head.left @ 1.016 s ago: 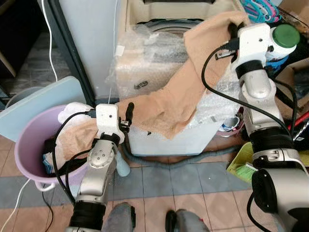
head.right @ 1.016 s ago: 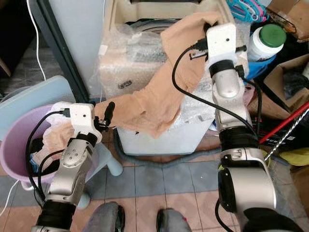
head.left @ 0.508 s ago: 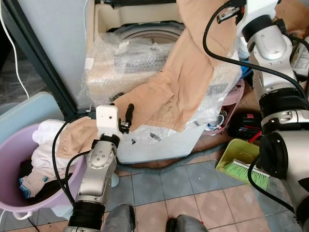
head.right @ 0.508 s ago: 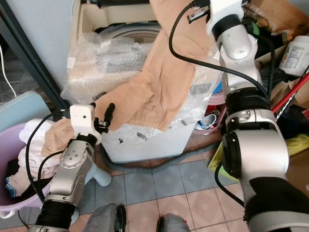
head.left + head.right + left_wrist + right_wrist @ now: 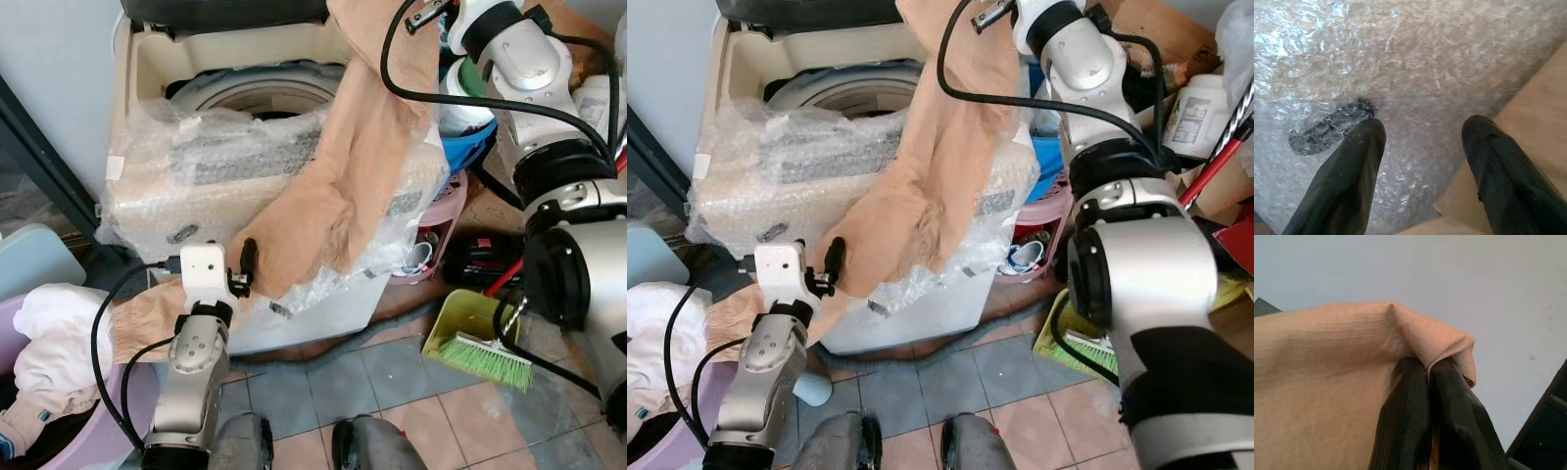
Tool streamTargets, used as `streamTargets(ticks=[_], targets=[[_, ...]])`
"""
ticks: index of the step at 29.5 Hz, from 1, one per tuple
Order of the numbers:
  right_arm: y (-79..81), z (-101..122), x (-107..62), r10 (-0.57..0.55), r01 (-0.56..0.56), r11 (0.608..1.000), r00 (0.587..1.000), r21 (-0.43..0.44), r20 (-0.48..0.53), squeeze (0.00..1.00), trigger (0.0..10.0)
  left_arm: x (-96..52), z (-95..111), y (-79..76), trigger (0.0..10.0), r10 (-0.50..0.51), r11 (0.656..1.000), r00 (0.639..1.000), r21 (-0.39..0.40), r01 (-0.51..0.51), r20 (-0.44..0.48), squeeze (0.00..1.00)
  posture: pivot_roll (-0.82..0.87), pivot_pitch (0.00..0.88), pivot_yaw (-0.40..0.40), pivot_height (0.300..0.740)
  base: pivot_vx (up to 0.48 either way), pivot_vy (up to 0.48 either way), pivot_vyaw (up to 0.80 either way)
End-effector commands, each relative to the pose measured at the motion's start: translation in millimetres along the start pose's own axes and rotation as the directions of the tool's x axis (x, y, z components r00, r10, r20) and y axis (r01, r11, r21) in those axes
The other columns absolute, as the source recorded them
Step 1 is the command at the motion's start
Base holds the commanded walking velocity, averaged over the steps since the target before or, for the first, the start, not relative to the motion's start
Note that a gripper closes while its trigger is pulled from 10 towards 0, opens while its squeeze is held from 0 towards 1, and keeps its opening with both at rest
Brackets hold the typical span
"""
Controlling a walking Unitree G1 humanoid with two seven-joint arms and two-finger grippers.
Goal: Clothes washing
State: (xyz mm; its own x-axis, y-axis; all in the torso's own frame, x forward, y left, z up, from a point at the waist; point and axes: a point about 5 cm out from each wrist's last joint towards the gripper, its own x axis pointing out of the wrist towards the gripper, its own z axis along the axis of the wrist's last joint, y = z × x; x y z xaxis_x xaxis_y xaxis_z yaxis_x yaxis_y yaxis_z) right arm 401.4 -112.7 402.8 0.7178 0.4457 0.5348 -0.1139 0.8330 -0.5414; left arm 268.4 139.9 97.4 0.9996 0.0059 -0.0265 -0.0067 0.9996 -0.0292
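the left gripper (image 5: pixel 1422 161) hangs spread and empty at the front of the bubble-wrapped washing machine (image 5: pixel 186 196), the tan cloth (image 5: pixel 338 186) just beside one finger. the cloth drapes from the purple basket (image 5: pixel 132 392) up over the washer to the right gripper (image 5: pixel 1427 396), clamped on its top fold. no writing is legible.

A tiled floor (image 5: pixel 411 377) is seen carrying the bubble-wrapped washing machine (image 5: pixel 225 186). A lilac basket (image 5: pixel 98 431) of laundry is stood at its left. A green dustpan (image 5: pixel 460 323) with brush (image 5: pixel 485 357) is laid at its right.
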Motion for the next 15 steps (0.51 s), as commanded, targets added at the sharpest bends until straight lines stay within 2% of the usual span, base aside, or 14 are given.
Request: streamTargets(ticks=[1, 4, 6, 7, 8, 11, 12, 13, 15], targets=[[-8.4, 17.5, 8.7, -0.045, 0.045, 0.999, 0.998, -0.015, 0.04, 0.0, 10.0, -0.4, 0.6, -1.6, 10.0, 0.012, 1.0, 1.0, 0.006, -0.012, -0.007, 0.0, 0.04, 0.118, -0.035, 0.74, 0.0, 0.0, 0.0], [-4.5, 29.8, 15.8, -0.037, 0.038, 0.999, 0.997, -0.019, 0.075, 0.0, 10.0, -1.8, 0.7, -2.8, 10.0, 0.022, 1.0, 1.0, 0.005, -0.022, -0.011, 0.0, 0.05, 0.117, -0.043, 0.74, 0.0, 0.0, 0.0], [3.9, 29.4, 18.4, -0.022, 0.02, 0.999, 0.997, 0.03, 0.07, 0.0, 10.0, -2.4, 0.9, -1.8, 10.0, 0.035, 0.999, 0.999, 0.003, -0.035, -0.009, 0.0, 0.05, 0.119, -0.049, 0.74, 0.0, 0.0, 0.0], [16.1, 22.3, 18.1, 0.009, -0.013, 0.996, 0.999, 0.085, 0.047, 0.0, 10.0, -2.4, 1.1, -1.4, 10.0, 0.041, 0.999, 0.999, 0.002, -0.041, -0.008, 0.0, 0.06, 0.12, -0.051, 0.74, 0.0, 0.0, 0.0], [20.7, 19.2, 17.6, 0.023, -0.027, 0.994, 0.999, 0.101, 0.038, 0.0, 10.0, -2.3, 1.1, -1.5, 10.0, 0.042, 0.999, 0.999, 0.002, -0.042, -0.008, 0.0, 0.06, 0.12, -0.051, 0.74, 0.0, 0.0, 0.0], [48.5, -3.7, 9.5, 0.117, -0.111, 0.984, 0.993, 0.136, -0.031, 0.0, 10.0, -1.9, 1.4, -2.5, 10.0, 0.043, 0.999, 0.999, 0.005, -0.043, -0.008, 0.0, 0.06, 0.123, -0.049, 0.74, 0.0, 0.0, 0.0], [59.5, -14.1, 4.6, 0.162, -0.149, 0.974, 0.985, 0.17, -0.063, 0.0, 10.0, -1.8, 1.5, -3.0, 10.0, 0.042, 0.999, 0.999, 0.006, -0.042, -0.008, 0.0, 0.06, 0.124, -0.048, 0.74, 0.0, 0.0, 0.0], [79.4, -33.1, -6.4, 0.248, -0.219, 0.952, 0.961, 0.216, -0.121, 0.0, 10.0, -1.9, 1.7, -4.0, 10.0, 0.04, 0.999, 0.999, 0.01, -0.04, -0.009, 0.0, 0.06, 0.125, -0.046, 0.74, 0.0, 0.0, 0.0], [90.5, -45.2, -14.8, 0.298, -0.258, 0.938, 0.941, 0.233, -0.16, 0.0, 10.0, -2.0, 1.9, -4.5, 10.0, 0.038, 0.999, 0.999, 0.013, -0.038, -0.011, 0.0, 0.06, 0.126, -0.044, 0.74, 0.0, 0.0, 0.0]])
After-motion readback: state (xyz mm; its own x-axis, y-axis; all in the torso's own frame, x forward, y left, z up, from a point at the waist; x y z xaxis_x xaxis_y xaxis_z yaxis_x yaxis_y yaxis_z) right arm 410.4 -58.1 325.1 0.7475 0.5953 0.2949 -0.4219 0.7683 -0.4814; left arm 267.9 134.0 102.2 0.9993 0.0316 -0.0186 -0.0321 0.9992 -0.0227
